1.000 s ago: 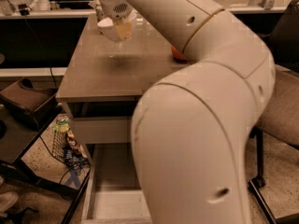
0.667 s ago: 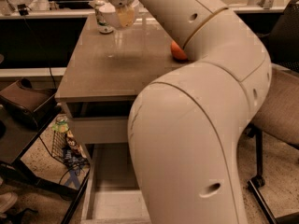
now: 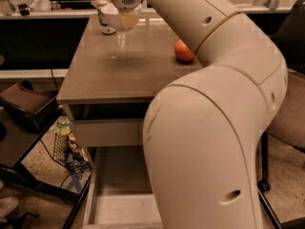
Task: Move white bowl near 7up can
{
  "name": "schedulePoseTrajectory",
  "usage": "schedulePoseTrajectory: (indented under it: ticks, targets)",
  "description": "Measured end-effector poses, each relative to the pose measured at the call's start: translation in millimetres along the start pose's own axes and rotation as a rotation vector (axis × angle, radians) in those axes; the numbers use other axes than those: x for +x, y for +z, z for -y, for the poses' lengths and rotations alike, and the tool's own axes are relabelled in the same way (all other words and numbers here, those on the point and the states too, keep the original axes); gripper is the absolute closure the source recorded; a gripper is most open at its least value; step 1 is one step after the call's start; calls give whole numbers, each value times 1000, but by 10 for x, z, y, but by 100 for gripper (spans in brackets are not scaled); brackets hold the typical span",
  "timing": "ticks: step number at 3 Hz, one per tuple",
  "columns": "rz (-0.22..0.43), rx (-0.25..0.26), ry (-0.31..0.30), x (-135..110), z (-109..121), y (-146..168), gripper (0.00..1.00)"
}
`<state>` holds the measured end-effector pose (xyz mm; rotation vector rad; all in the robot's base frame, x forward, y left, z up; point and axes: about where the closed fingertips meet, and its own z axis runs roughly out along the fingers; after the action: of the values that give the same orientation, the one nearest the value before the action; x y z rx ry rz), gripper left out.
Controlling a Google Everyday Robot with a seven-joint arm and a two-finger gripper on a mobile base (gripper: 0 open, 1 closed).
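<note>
My gripper [image 3: 127, 19] is at the far left part of the table, at the end of my big white arm. It is shut on the white bowl [image 3: 110, 17] and holds it well above the table top. The 7up can [image 3: 101, 12] stands right behind the bowl at the table's far left edge, partly hidden by the bowl. The bowl and the can are very close together; I cannot tell whether they touch.
An orange-red apple [image 3: 183, 51] lies on the grey table [image 3: 95, 80] at the right, next to my arm. A chair [image 3: 290, 123] stands to the right. A wire basket [image 3: 66, 149] with clutter sits on the floor at the left.
My gripper has moved the white bowl only a little over the table, and slightly up. The apple has not moved.
</note>
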<state>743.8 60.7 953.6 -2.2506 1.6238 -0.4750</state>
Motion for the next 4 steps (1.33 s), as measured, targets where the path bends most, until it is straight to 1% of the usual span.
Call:
schedulePoseTrajectory:
  ticks: [1,2,3,4]
  targets:
    - [74,78,12,73,148,83,100]
    - [124,174,0,170,402,151,100]
    - [69,197,-30,300,651,429,100]
    - [69,196,-30,299,651,435,100]
